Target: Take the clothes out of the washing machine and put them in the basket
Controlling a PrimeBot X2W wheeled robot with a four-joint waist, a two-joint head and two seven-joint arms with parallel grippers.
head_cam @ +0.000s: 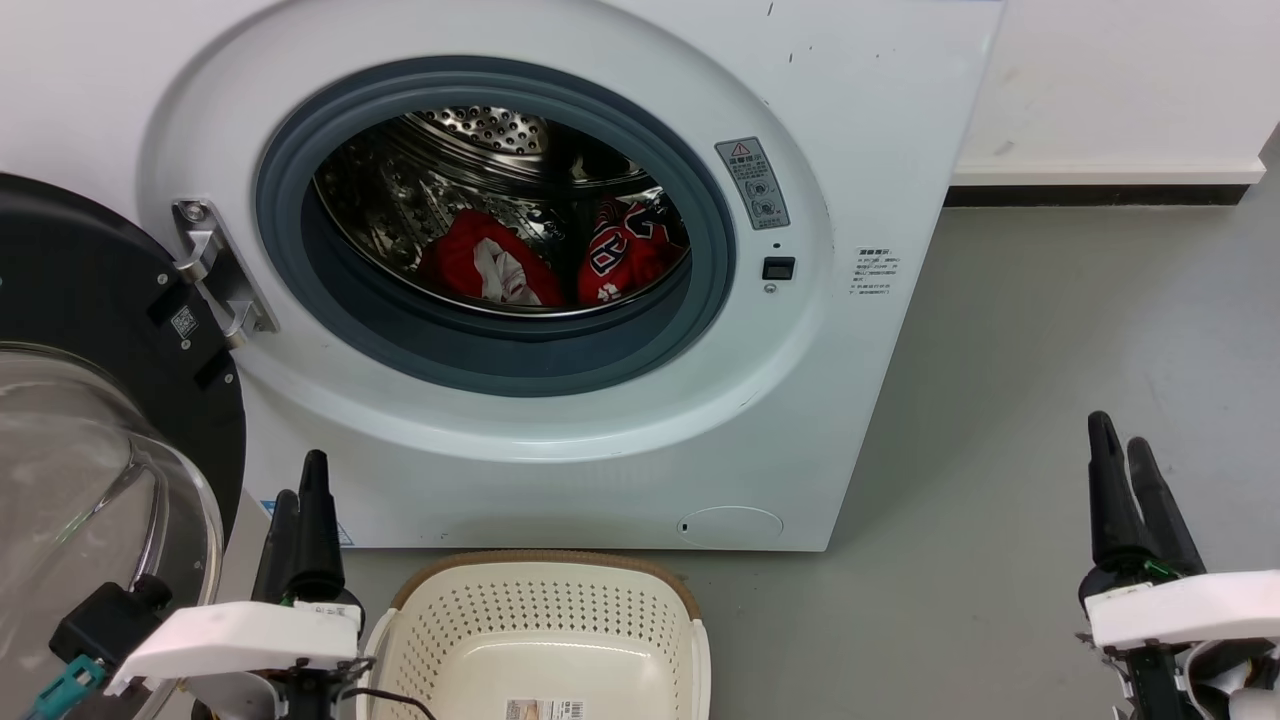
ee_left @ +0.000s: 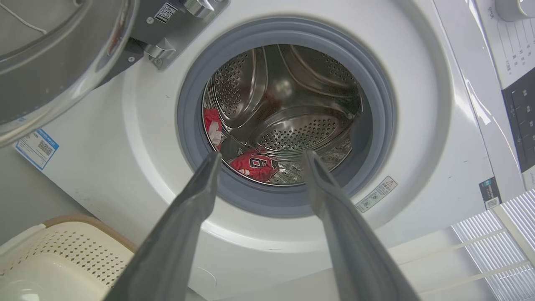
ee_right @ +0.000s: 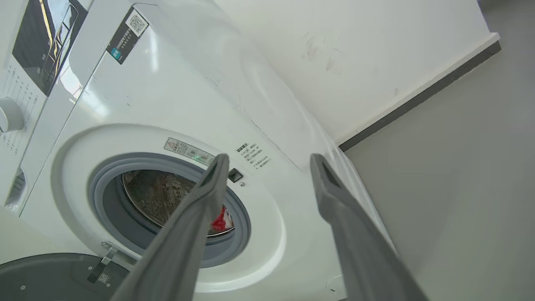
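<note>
Both arms are held low before the washing machine (head_cam: 880, 150), fingers pointing forward. The left gripper (head_cam: 300, 478) is seen just beside the left edge of the basket (head_cam: 540, 560), and its wrist view shows the fingers spread wide apart. The right gripper (head_cam: 1118, 432) is held well off to the right over the grey floor (head_cam: 1050, 350), likewise spread. A plain red garment (head_cam: 470, 262) and a jersey (head_cam: 625, 250) are seen lying side by side in the steel drum (head_cam: 480, 130), possibly touching. The black-framed door (head_cam: 90, 300) is swung open at left, near the left gripper. The basket is set on the floor just before the machine.
</note>
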